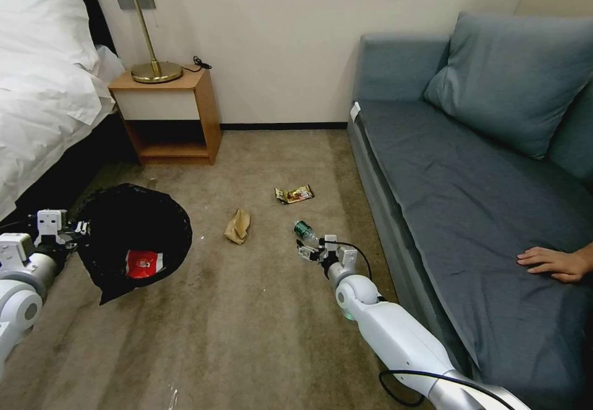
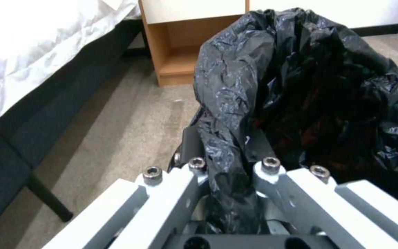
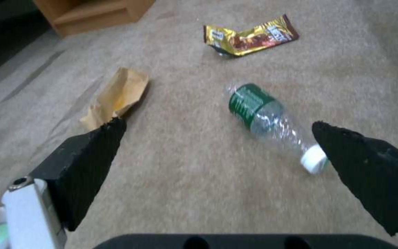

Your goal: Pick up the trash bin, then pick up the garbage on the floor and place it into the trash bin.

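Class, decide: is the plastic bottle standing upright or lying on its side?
On its side. The plastic bottle lies flat on the carpet, cap sideways, ahead of the right gripper and its open jaws.

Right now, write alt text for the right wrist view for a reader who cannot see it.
The right gripper, open, hovers low over beige carpet with a small green-labelled plastic bottle lying on its side between its black fingers. Beyond lie a crumpled brown paper bag and a gold-brown snack wrapper.

Your black bin bag (image 1: 133, 231), red-and-white packet (image 1: 143, 263), brown paper bag (image 1: 238, 225), green-labelled white-capped bottle (image 3: 273, 124), gold-brown wrapper (image 3: 249, 35).
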